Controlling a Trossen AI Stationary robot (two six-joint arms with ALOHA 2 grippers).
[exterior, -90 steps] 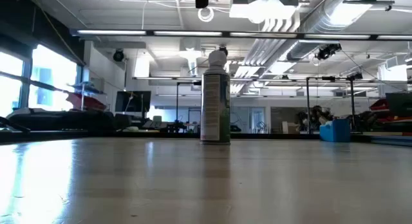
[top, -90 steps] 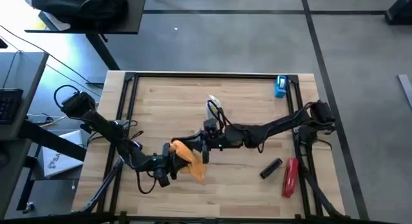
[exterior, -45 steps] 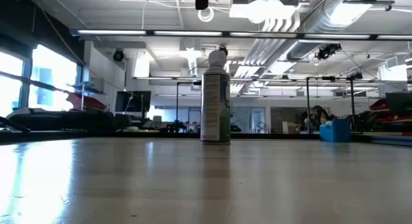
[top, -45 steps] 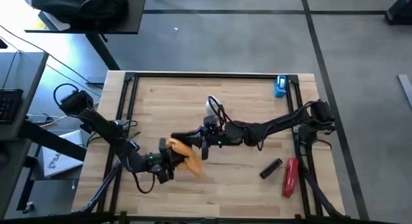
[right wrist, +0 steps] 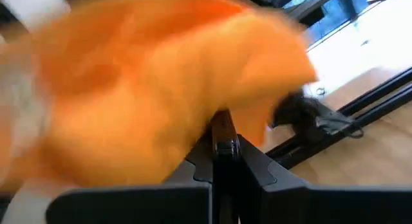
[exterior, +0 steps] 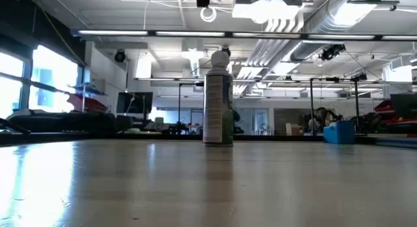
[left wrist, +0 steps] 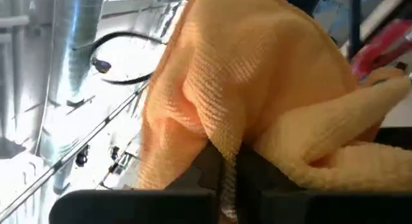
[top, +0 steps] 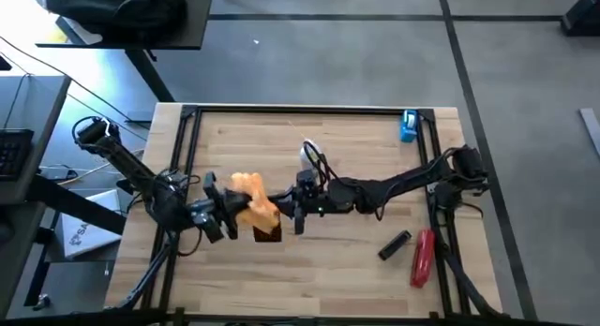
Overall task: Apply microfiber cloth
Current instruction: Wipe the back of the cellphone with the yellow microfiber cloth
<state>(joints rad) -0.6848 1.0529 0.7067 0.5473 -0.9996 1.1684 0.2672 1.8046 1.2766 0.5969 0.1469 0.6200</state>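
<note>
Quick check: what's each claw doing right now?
Left claw: closed on the soft orange-yellow microfiber cloth.
Right claw: closed on a thin dark object.

left end effector point(top: 236, 209): closed on the microfiber cloth point(top: 253, 202), arm raised, reaching inward
right end effector point(top: 278, 211): clamped on thin dark object, arm stretched across

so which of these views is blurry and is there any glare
Right wrist view: the microfiber cloth is smeared with motion blur. Left wrist view: the cloth's weave is crisp, the background soft. Low view: the spray can is backlit, and ceiling lights reflect off the table. High view: bright window glare at the top-left corner.
</note>
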